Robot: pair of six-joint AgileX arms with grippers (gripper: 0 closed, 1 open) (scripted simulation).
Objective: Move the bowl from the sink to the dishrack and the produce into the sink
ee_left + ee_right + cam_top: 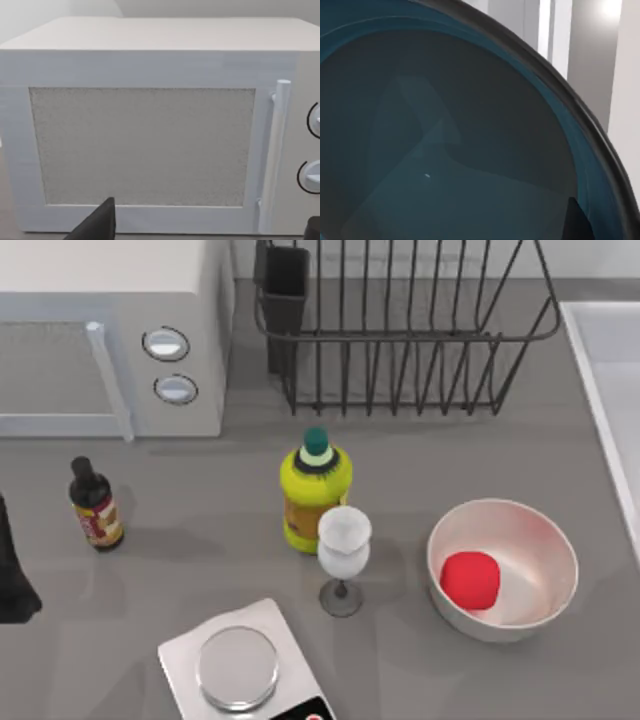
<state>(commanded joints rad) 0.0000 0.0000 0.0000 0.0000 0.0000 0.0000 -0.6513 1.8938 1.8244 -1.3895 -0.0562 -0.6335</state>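
Note:
The teal-blue bowl (445,150) sits right up against the right wrist camera, showing its inside and dark rim, so my right gripper is at the bowl. The red produce (470,578) lies inside a white bowl (545,540) at the table's right front. A strip of the white sink (610,390) runs along the right edge. The black wire dishrack (400,340) stands at the back with nothing in it. My left arm (12,585) is parked at the far left edge. Its gripper (207,235) is open and faces the microwave door.
A white microwave (110,330) fills the back left. A yellow bottle with a green cap (315,495) and a wine glass (343,550) stand mid-table. A small dark bottle (96,505) is at the left and a kitchen scale (240,670) at the front.

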